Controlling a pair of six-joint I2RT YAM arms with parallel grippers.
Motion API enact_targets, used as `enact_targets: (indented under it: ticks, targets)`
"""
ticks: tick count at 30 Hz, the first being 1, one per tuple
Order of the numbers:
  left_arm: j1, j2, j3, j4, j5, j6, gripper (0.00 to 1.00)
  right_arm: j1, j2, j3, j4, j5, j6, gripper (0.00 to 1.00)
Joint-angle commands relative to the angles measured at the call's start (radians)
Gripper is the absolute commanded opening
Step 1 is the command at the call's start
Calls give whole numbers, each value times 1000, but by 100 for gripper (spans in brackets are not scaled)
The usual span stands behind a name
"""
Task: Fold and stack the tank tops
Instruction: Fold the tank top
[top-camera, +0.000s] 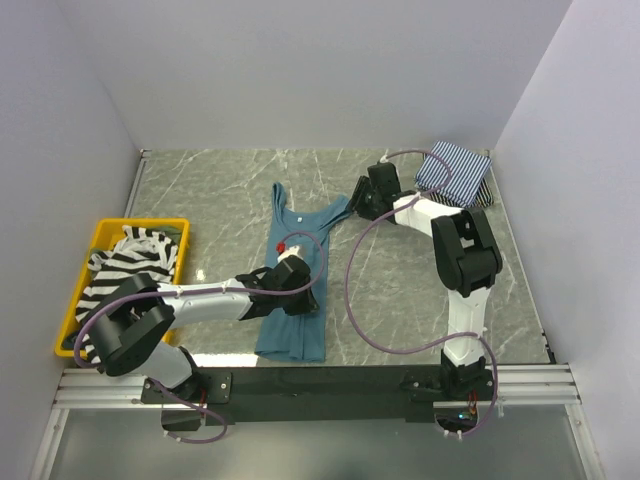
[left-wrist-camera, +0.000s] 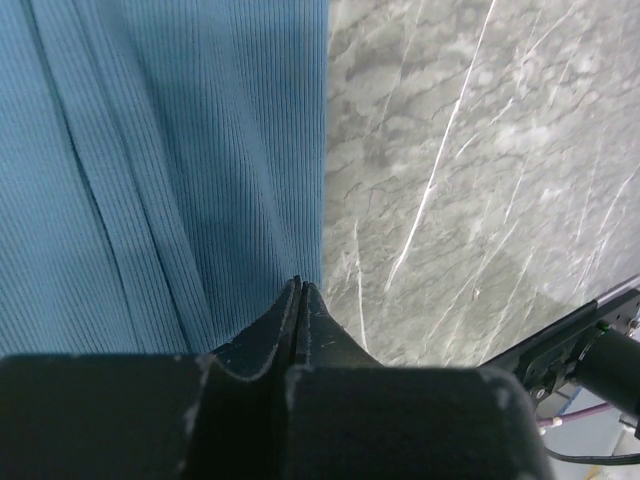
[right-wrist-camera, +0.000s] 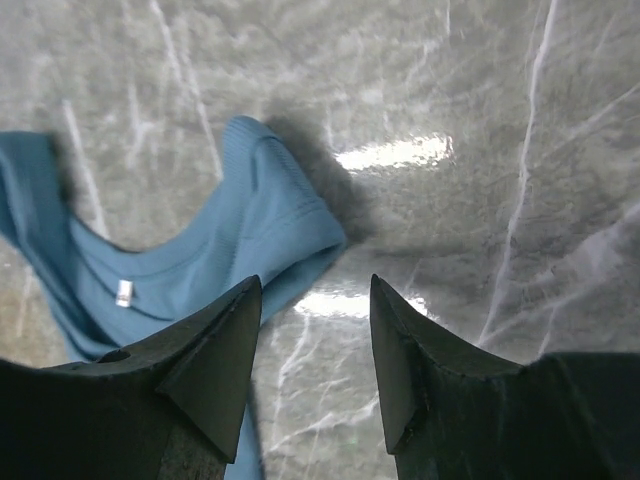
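While the left gripper (left-wrist-camera: 300, 288) sits with its jaws pressed together, the teal tank top (left-wrist-camera: 150, 150) spreads ahead and left of its tips, and the marble table (left-wrist-camera: 480, 150) lies bare to their right. I cannot tell whether any cloth is nipped. The right gripper (right-wrist-camera: 315, 290) hangs with its jaws apart, the teal top's shoulder strap (right-wrist-camera: 270, 215) just ahead of its left finger. The pinstriped tank top (top-camera: 455, 170) lies to the right of it.

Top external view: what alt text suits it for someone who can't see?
Two robot arms work a teal tank top laid on a marble table: the left gripper is closed on its edge, the right gripper open by a shoulder strap. A yellow bin at left holds a black-and-white striped top; a folded pinstriped top lies far right.
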Motion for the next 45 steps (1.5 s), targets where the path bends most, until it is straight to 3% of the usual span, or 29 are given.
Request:
enact_targets:
  ticks: [1,8,13,16,17,21,27,38,45]
  targets:
    - [6,7,12,50,39,34,1,1,28,49,37,-7,12,55]
    - [6,30,8,50,53,48,1,1,79,105,34,20,20,55]
    - [4,48,1,50,70,53,1,3,102,135,30,34,33,44]
    - [4,53,-2,50,75,57,1,3,105,142,34,37,41,27]
    - [6,54,-3,50,79,59,1,3,109,151,27,40,43,16]
    - [6,59,-6,50,84,66,1,4,111,165,18,51,50,3]
    - [6,57,-8,48,92,71,1,21,74,197,-31,109,44,1]
    - [7,16,-5,27,72,77,1,136,226,573,-355,327,3,1]
    - [24,-36,-29,19,55,65,1,168,329,695,-398,330,7,11]
